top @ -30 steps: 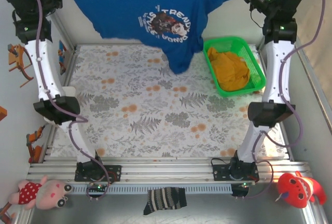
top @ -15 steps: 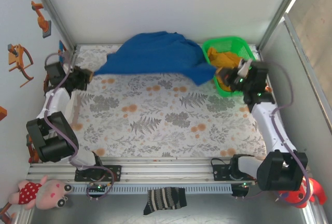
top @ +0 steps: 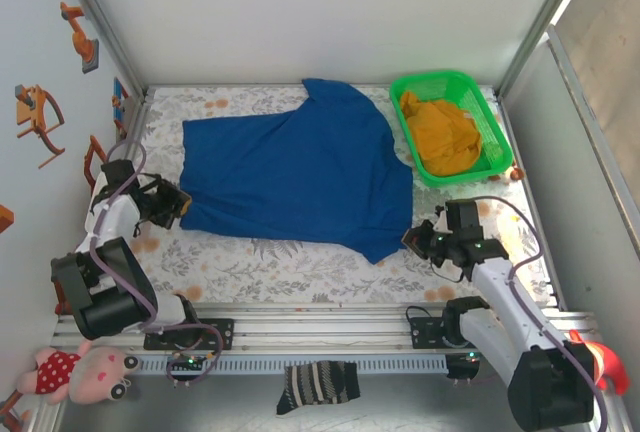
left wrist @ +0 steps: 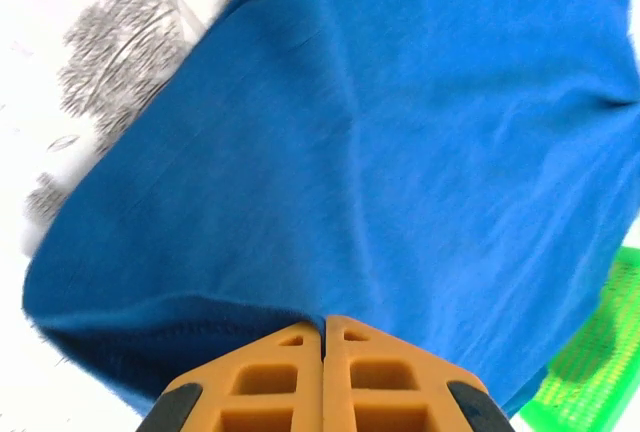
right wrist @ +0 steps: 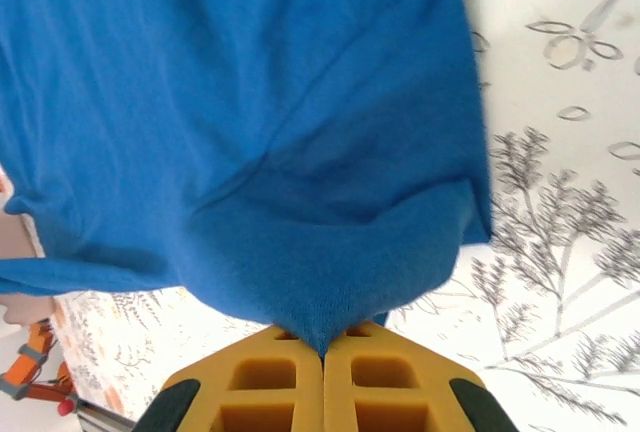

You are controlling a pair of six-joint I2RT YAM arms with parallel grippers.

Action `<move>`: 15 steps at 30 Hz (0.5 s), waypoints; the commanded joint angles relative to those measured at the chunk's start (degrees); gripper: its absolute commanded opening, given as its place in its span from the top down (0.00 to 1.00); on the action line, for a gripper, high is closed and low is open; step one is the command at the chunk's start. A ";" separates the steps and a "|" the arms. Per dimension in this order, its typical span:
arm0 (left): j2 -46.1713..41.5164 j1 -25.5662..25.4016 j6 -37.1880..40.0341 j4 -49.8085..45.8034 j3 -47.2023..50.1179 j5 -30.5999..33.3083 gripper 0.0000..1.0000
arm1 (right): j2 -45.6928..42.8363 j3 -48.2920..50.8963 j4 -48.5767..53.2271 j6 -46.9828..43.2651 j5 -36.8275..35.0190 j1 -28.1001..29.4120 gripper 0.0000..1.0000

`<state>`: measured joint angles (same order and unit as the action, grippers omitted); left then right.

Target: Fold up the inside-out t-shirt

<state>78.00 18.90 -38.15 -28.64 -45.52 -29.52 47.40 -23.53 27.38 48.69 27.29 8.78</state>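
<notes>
Left fingers (left wrist: 285,357) clenched on the near-left corner of the blue t-shirt (top: 300,177). Right fingers (right wrist: 385,367) clenched on its near-right tip. A second ago the shirt hung high between raised arms; now it's spread flat on the desk (top: 300,264) with no print showing, so likely ready for release and the first fold. Far edge near the back wall, green basket (top: 440,78) just beside the right edge, bare desk along the near side.

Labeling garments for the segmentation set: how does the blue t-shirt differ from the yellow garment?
The blue t-shirt lies spread nearly flat on the table; the yellow garment is bunched in the green basket. The blue t-shirt is pinched at its edge by the left gripper and the right gripper; the yellow garment is untouched. Both are soft cloth.
</notes>
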 commanded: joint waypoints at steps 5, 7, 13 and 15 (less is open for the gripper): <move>-8.89 0.54 3.85 -9.52 3.06 5.63 1.00 | -2.99 -1.36 11.50 -2.63 -4.34 0.18 1.00; -10.85 0.57 4.20 -10.16 4.07 6.35 1.00 | -3.68 -2.33 12.11 -2.31 -4.08 0.19 1.00; -9.58 1.23 5.93 -10.30 1.50 7.15 0.96 | -0.71 -11.06 12.17 -2.87 -3.35 0.18 1.00; -8.01 1.36 6.46 -10.03 -0.55 7.41 0.96 | 1.33 -14.02 11.18 -3.14 -2.86 0.18 1.00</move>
<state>68.69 19.73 -34.06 -37.85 -43.07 -23.11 47.11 -33.36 39.09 46.74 24.56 8.78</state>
